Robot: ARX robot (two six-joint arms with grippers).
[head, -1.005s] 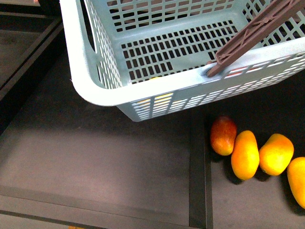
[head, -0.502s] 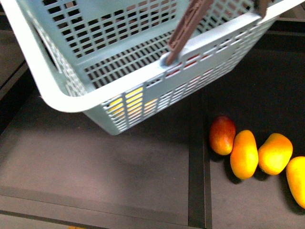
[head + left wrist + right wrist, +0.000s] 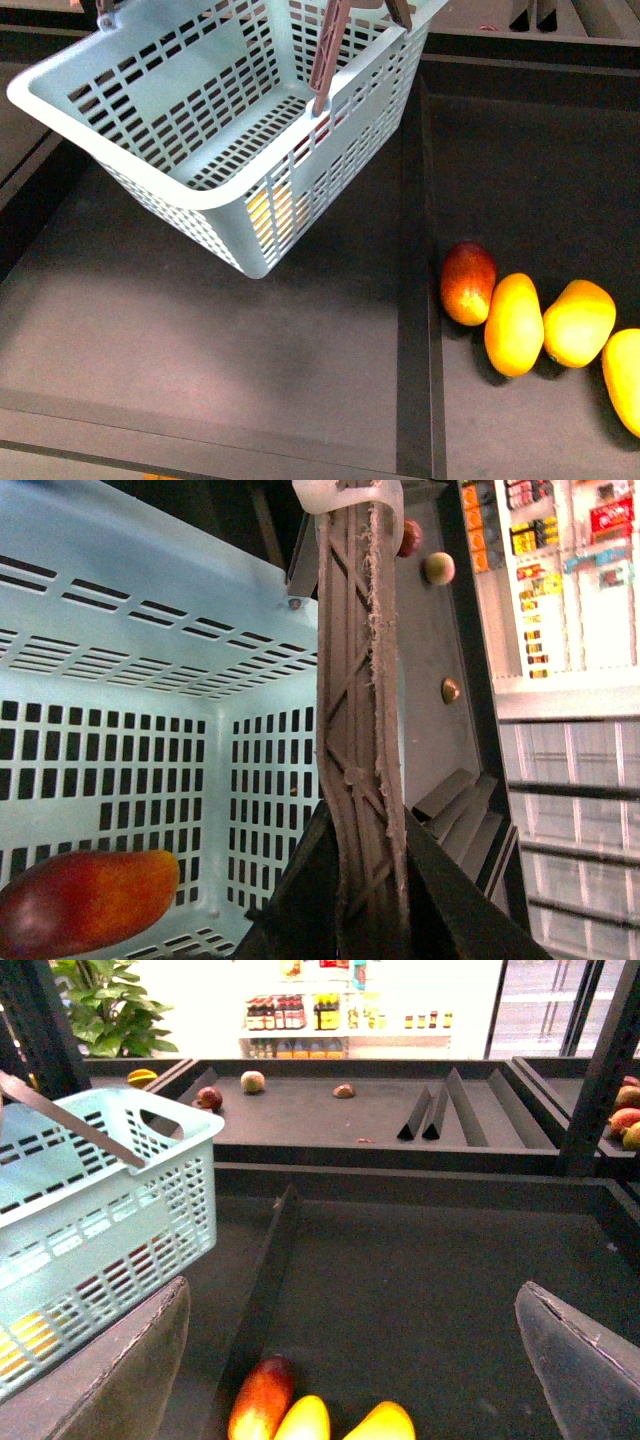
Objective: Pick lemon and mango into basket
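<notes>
1. Basket, light teal plastic with slotted lattice walls and floor, hangs tilted above the dark surface, lifted by the left gripper's brown ribbed fingers.
2. Mango, dark red shading to orange at one end, lies on the basket's floor against a wall.
3. Lemon shows only as a yellow patch through the basket's slotted wall.
4. Left gripper has its jaws clenched on the basket's rim.
5. Right gripper has its jaws spread wide and holding nothing, beside the basket.
6. Four loose fruits lie on the surface well apart from the basket: a red-orange fruit touching a row of yellow-orange fruits.
</notes>
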